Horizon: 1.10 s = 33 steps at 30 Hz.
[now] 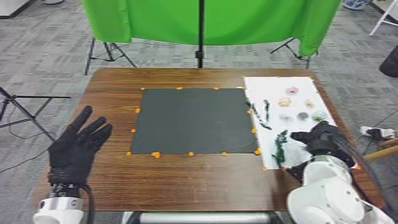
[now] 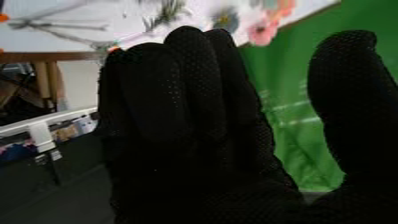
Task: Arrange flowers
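In the head view the right hand is over the right part of the white sheet, near small flower heads. A pink flower, an orange one and a few pale ones lie on that sheet. Green stems lie at its left side. The left hand is held at the table's left edge with straight fingers. In the right wrist view the right hand is open, thumb apart from the fingers and nothing between them. Beyond its fingertips are a pink flower, a blue-grey flower and thin stems.
A dark square mat with orange pieces along its edges covers the middle of the brown table. A green cloth hangs on a stand behind the table.
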Motion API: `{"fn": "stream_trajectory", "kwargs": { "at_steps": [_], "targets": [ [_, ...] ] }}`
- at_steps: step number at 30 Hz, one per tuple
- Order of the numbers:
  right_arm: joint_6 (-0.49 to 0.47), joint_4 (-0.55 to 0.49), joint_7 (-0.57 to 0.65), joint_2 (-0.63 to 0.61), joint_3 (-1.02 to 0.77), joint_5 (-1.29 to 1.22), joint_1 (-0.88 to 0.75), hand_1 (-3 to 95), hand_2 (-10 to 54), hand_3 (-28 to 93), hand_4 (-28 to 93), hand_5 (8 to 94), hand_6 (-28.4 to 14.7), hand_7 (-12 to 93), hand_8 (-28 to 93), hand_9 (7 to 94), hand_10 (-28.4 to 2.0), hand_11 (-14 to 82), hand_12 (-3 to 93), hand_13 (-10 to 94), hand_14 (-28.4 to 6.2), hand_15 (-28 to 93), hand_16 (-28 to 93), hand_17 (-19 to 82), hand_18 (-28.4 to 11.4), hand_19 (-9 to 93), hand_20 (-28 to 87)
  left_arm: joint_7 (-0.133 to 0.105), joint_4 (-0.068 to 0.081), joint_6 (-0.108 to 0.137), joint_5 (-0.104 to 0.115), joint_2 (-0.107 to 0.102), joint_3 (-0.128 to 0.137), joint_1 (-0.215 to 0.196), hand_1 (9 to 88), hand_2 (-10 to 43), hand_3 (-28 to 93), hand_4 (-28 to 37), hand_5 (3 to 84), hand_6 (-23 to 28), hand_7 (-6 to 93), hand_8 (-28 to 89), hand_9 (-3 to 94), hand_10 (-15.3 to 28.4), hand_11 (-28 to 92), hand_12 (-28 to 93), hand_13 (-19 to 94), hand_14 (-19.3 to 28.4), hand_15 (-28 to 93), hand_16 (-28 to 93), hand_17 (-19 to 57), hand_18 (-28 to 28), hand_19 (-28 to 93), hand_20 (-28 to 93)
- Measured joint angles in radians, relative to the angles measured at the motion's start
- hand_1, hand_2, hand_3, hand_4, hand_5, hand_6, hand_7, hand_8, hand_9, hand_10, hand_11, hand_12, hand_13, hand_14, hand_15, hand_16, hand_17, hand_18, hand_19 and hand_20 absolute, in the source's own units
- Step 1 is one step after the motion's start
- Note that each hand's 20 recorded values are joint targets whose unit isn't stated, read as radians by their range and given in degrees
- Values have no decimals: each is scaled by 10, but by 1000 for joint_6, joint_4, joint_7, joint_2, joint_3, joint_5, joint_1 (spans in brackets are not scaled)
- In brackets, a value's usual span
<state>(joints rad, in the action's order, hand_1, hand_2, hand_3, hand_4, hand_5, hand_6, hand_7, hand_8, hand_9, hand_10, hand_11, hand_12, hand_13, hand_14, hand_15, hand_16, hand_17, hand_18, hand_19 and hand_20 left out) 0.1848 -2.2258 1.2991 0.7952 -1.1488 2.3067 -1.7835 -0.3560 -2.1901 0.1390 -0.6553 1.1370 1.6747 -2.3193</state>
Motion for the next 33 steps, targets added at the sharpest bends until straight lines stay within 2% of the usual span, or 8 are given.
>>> {"fn": "stream_trajectory", "kwargs": {
  "at_steps": [11,18,19,21,25,30,33],
  "targets": [
    [-117,109,-13,10,170,-3,136,352,-87,689,-227,738,-70,262,-128,716,-181,529,198,732,-132,706,148,374,-284,932,22,6,0,0,-1,2,0,4,209,56,809,-283,346,66,92,-92,347,206,209,98,237,284,494,-115,-90,284,536,-52],
    [-339,132,-35,15,242,-8,210,393,-94,694,-229,772,-54,280,-128,744,-168,532,206,758,-122,703,162,394,-276,932,56,5,0,1,0,-1,0,4,209,56,810,-283,346,66,92,-93,347,206,209,98,237,284,493,-115,-90,284,536,-52],
    [-361,134,-36,16,252,-12,223,419,-95,691,-248,776,-53,284,-48,750,-163,535,208,766,-116,700,170,400,-270,932,68,5,0,1,0,-2,1,4,209,56,810,-283,346,66,92,-93,347,206,209,98,237,284,493,-115,-90,284,536,-52],
    [-392,138,-39,18,267,-20,244,479,-95,666,-264,792,-51,309,38,770,-150,543,212,783,-106,702,181,413,-262,932,97,8,0,1,0,-2,1,5,210,56,810,-283,346,66,92,-93,347,206,209,98,237,284,493,-115,-90,284,536,-52],
    [-411,155,-63,18,298,-26,275,552,-95,662,-279,830,-38,330,71,808,-128,541,226,811,-89,705,201,435,-243,932,173,8,0,1,0,-2,2,4,209,55,811,-283,346,66,92,-93,346,206,209,98,237,284,492,-115,-91,284,536,-52],
    [-408,158,-96,15,305,-24,280,562,-95,685,-282,851,-43,307,90,829,-127,512,258,825,-83,706,204,447,-229,932,209,8,0,3,0,-3,2,3,211,56,809,-283,346,67,92,-93,346,206,209,98,237,284,493,-115,-90,284,536,-52],
    [-370,158,-111,9,310,-10,273,562,-95,695,-282,862,-45,294,101,842,-131,505,256,833,-81,707,208,454,-227,932,234,8,0,3,0,-3,4,3,210,56,810,-283,346,67,92,-93,346,205,209,98,237,284,493,-115,-90,284,536,-52]
  ]
}}
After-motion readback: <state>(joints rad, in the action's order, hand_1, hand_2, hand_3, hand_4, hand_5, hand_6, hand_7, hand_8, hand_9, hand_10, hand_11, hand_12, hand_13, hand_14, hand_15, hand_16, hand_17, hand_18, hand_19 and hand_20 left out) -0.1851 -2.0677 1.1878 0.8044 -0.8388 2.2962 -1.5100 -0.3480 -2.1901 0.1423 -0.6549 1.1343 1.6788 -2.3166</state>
